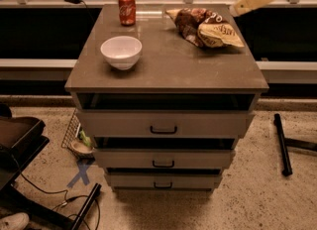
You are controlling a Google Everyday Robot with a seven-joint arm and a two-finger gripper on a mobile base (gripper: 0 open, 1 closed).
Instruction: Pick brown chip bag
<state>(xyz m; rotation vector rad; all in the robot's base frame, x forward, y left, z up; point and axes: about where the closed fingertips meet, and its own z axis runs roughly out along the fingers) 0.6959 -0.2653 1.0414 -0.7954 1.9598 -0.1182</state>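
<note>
The brown chip bag (205,26) lies flat at the back right of the drawer cabinet's top (168,65). It is glossy dark brown with a cream-tan panel facing right. My gripper (243,5) comes in from the top right corner. It hangs in the air just right of and above the bag, apart from it and holding nothing that I can see.
A red soda can (127,8) stands at the back left of the top. A white bowl (121,52) sits in front of it. The cabinet has three drawers (163,125) with dark handles. A black bar (283,144) lies on the floor at right, and dark equipment (20,140) at left.
</note>
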